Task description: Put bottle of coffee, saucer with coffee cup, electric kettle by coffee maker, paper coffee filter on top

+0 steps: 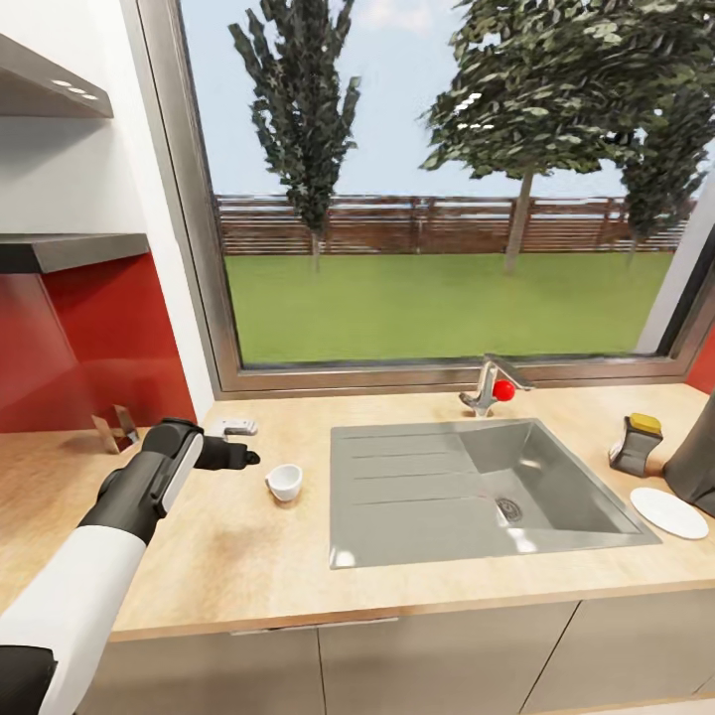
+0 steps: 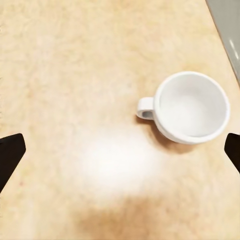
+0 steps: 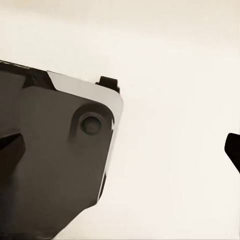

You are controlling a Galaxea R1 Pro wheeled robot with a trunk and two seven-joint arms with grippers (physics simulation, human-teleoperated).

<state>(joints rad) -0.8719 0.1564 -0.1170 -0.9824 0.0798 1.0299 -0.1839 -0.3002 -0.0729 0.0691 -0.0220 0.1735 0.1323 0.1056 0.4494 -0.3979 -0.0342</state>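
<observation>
White coffee cup [image 1: 284, 482] sits left of centre on countertop [image 1: 228, 556] | left gripper [image 2: 120, 150] spread wide, empty, hovering over it | right gripper: can't tell | saucer [image 1: 668, 512] far right

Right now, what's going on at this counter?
The left gripper hangs open over the countertop, just short of the coffee cup, which stands upright and empty left of the sink. Nothing is held yet. Across the sink, the saucer lies bare beside the bottle of coffee, so the cup is not yet on it. The right wrist view shows two dark fingertips, one against a pale surface.
</observation>
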